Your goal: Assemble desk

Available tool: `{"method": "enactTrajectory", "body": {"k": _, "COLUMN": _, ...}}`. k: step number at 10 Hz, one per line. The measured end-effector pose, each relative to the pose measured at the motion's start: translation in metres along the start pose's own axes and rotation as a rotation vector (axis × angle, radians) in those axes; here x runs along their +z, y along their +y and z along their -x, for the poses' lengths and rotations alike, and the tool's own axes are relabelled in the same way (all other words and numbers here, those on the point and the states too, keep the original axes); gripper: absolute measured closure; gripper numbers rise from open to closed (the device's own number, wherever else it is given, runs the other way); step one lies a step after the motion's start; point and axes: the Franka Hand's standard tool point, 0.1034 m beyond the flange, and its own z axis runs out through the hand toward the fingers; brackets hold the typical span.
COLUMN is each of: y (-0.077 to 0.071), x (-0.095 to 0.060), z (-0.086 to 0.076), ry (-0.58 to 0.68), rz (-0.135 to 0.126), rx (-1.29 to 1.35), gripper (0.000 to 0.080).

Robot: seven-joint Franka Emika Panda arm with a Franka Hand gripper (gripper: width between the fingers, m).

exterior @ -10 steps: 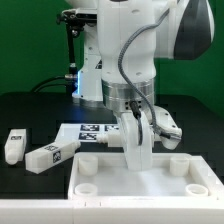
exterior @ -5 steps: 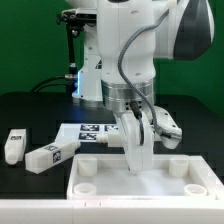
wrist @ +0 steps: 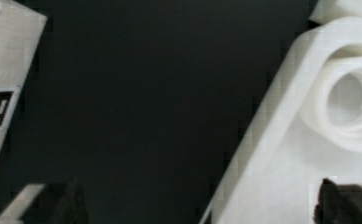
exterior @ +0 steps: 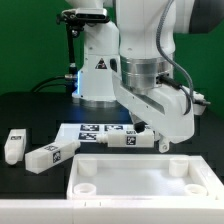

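Note:
The white desk top [exterior: 140, 180] lies at the front, a tray with round sockets [exterior: 87, 169] in its corners. One tagged leg [exterior: 128, 139] lies just behind its far rim, partly on the marker board [exterior: 88, 128]. Two more legs [exterior: 50, 153] [exterior: 13, 146] lie on the black table at the exterior view's left. My gripper [exterior: 148, 129] hangs tilted just above the near leg, open and holding nothing. In the wrist view the gripper [wrist: 199, 206] looks down on a leg [wrist: 4, 80], the dark gap, and the desk top's corner [wrist: 302, 160] with a socket [wrist: 352, 100].
The white robot base [exterior: 95, 72] and a black post [exterior: 68, 50] stand behind the marker board. The table is black and the backdrop is green.
The hand has left the middle of the desk top, risen and swung toward the exterior view's right, now tilted. Its jaws went from shut to open. The leg behind the rim shows almost fully.

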Motion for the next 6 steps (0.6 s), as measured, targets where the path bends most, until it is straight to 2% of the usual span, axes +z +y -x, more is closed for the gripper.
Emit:
{"method": "enactTrajectory", "body": {"k": 2, "y": -0.001, "x": -0.001, "z": 0.003, "ry": 0.011, "rz": -0.001, "rx": -0.169, "gripper": 0.0151}}
{"method": "enactTrajectory", "body": {"k": 4, "y": 0.001, "x": -0.005, "z": 0.031, "ry": 0.051, "rz": -0.021, "rx": -0.49, "gripper": 0.0151}}
{"method": "enactTrajectory", "body": {"k": 6, "y": 0.008, "x": -0.004, "z": 0.041, "ry": 0.066, "rz": -0.021, "rx": -0.761, "gripper": 0.0151}}
